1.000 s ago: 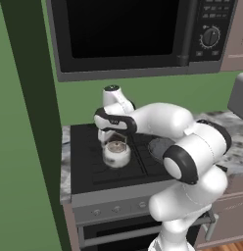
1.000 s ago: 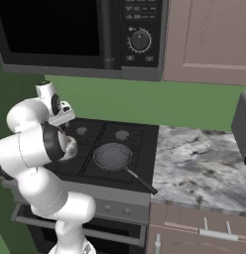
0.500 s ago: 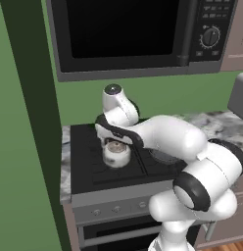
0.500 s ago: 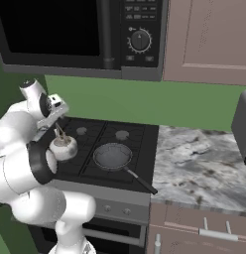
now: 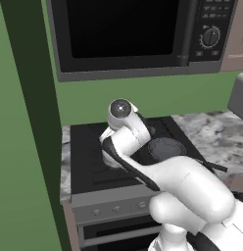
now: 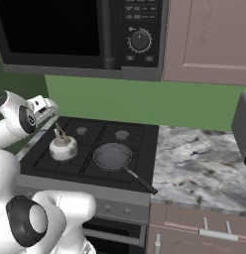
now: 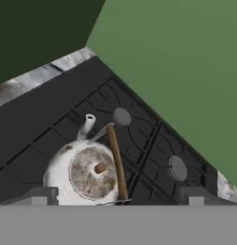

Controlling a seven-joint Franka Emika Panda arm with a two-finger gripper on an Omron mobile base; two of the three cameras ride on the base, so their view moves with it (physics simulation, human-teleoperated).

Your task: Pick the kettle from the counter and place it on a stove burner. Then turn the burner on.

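Note:
The white-silver kettle (image 6: 63, 147) stands upright on the stove's front-left burner, which is hidden under it. From the hand view I look down on the kettle (image 7: 87, 172), with its brown wire handle (image 7: 115, 160) arched over the lid and its spout pointing to the back. My gripper (image 7: 115, 198) hangs above and apart from it, open, its fingertips (image 7: 40, 195) spread wide with nothing between them. In the right base view the hand (image 6: 41, 108) hovers up and to the left of the kettle. The grey-and-white counter (image 6: 199, 166) lies right of the stove.
A dark frying pan (image 6: 113, 156) sits on the front-right burner, its handle reaching toward the stove's front edge. Two small grey burner caps (image 7: 122, 116) (image 7: 177, 167) lie at the back. A microwave (image 6: 70, 30) hangs overhead. A toaster (image 6: 242, 126) stands far right. Knobs (image 5: 96, 212) line the front panel.
The hand has lifted up and back to the left, away from the kettle. The kettle stays in place on the front-left burner. The arm's elbow has swung lower.

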